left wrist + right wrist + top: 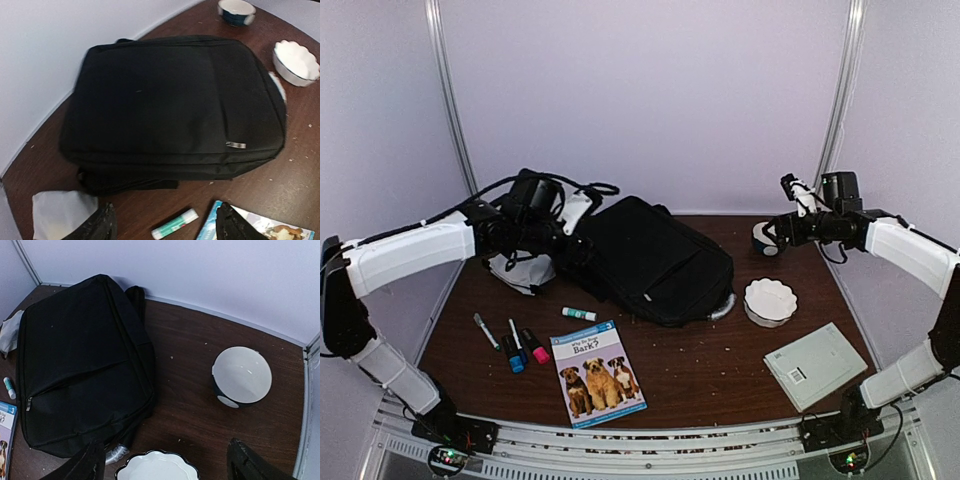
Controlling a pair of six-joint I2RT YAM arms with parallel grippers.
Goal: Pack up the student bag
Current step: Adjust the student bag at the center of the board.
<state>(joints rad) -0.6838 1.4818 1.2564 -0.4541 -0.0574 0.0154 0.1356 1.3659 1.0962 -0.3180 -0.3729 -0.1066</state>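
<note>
Two arms were up over the bench (720, 380), neither touching anything. The student bag (655, 260) lay flat at centre of the top view, slightly above the middle, its long axis running from upper left to lower right, with the silver handle (723, 308) at its lower-right end. It filled the middle of the left wrist view (175, 105) and the left half of the right wrist view (80, 370). Whether its zippers were fully shut could not be told. The left arm (410, 250) came in from the left of the frame; the left jaws stood part open, empty, above the bench by the bag's left edge. The right arm (910, 250) came in from the right; the right jaws were spread wide, holding nothing, at upper right of the top view over a blue bowl (242, 376) with a white inside. A white scalloped dish (770, 300) sat just right of the bag's handle end. A pale flat pad (815, 365) lay at lower right. A glue stick (579, 314) lay just below the bag's left part. Four markers (515, 348) and pens lay at lower left, with a dog-cover book (598, 372) beside them on the right. A light cloth (525, 272) was under the left arm, left of the bag.
</note>
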